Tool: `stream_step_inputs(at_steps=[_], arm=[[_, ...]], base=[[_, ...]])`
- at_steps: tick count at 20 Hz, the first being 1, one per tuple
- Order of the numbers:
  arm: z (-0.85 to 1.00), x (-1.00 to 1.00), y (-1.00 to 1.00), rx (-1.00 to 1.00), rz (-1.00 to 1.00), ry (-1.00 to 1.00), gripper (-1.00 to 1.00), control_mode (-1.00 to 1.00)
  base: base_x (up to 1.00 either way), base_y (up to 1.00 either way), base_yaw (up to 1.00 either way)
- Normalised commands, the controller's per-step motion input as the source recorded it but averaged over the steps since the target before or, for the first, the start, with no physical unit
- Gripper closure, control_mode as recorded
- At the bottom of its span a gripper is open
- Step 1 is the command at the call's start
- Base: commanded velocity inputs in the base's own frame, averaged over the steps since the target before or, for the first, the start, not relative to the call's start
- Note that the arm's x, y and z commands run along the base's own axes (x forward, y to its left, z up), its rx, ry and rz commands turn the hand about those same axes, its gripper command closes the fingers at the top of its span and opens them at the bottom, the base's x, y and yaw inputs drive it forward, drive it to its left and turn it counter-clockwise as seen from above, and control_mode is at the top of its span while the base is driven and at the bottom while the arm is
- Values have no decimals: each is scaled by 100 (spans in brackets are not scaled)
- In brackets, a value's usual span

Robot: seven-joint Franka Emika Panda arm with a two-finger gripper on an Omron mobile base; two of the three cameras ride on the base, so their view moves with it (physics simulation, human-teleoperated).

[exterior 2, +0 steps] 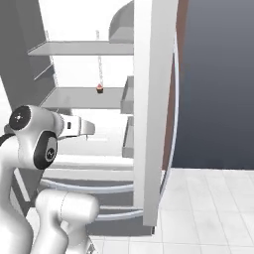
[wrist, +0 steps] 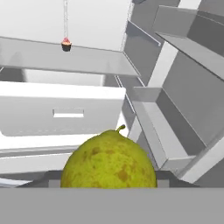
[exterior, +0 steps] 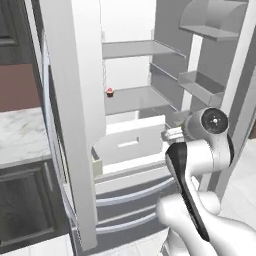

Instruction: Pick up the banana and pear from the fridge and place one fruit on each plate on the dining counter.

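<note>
Hand view: the pear (wrist: pixel 109 159) sits directly in front of the camera at the bottom centre, yellow-green with brown speckles, its short stem pointing up. Dark finger tips (wrist: pixel 46 178) show at its left and right edges, so the gripper is clamped on the pear; the lower part of the fruit is cut off at the bottom of the view. Behind the pear lie the white drawer (wrist: pixel 61 114) with its slot handle and, above it, a grey shelf (wrist: pixel 65 57) carrying a small red cupcake (wrist: pixel 66 44). Door bins (wrist: pixel 183 92) stand to the right.

Left base view: the fridge (exterior: pixel 75 100) stands open, with the cupcake on its middle shelf and the drawer pulled partly out. The arm's wrist reaches toward the drawer. The gripper (exterior: pixel 170 134) is largely hidden behind the wrist joint, and the pear cannot be made out there.

Right base view: the hand extends into the fridge interior below the cupcake shelf; its tip fades against the white background.
</note>
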Motion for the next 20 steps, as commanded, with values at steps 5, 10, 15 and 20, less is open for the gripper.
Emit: stream_step_inputs(at_steps=[5, 10, 15, 20], arm=[[0, 0, 0, 0, 0, 0, 100, 100], [0, 0, 0, 0, 0, 0, 100, 100], [0, 0, 0, 0, 0, 0, 100, 100], [0, 0, 0, 0, 0, 0, 100, 100]], base=[[-79, -23, -43], [-68, -40, -54], [-20, -33, -59], [3, -44, -56]])
